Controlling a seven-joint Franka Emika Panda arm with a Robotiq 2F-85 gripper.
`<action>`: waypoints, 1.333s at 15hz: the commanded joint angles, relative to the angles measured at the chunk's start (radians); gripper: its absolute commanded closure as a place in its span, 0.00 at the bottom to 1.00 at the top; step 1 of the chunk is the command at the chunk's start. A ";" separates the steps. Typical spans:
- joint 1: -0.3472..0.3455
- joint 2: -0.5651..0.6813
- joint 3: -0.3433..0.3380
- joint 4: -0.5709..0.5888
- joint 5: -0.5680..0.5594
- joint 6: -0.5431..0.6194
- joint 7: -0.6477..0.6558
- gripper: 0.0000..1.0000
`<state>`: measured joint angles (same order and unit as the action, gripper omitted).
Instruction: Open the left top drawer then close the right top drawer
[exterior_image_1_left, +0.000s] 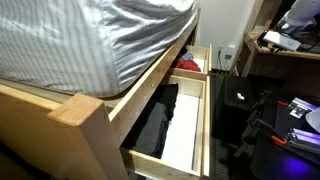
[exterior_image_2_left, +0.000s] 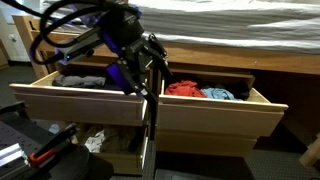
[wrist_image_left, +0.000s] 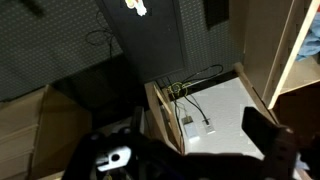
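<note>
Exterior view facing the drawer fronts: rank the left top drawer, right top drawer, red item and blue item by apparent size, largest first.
1. left top drawer and right top drawer: the left looks barely wider, too alike to rank firmly.
2. red item
3. blue item, slightly smaller than the red.

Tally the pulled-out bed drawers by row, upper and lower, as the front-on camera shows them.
Upper row: 2, the left top drawer and the right top drawer
Lower row: 1, the lower drawer with white items
Total: 3
</note>
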<state>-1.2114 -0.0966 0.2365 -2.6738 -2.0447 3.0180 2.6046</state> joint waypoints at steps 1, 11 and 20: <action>0.017 0.209 -0.030 0.207 -0.176 0.092 0.004 0.00; 0.015 0.419 -0.074 0.164 0.195 -0.173 -0.147 0.00; 0.111 0.603 0.043 0.359 -0.011 -0.125 -0.220 0.00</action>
<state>-1.1288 0.3985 0.2542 -2.4200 -1.9908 2.8780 2.4258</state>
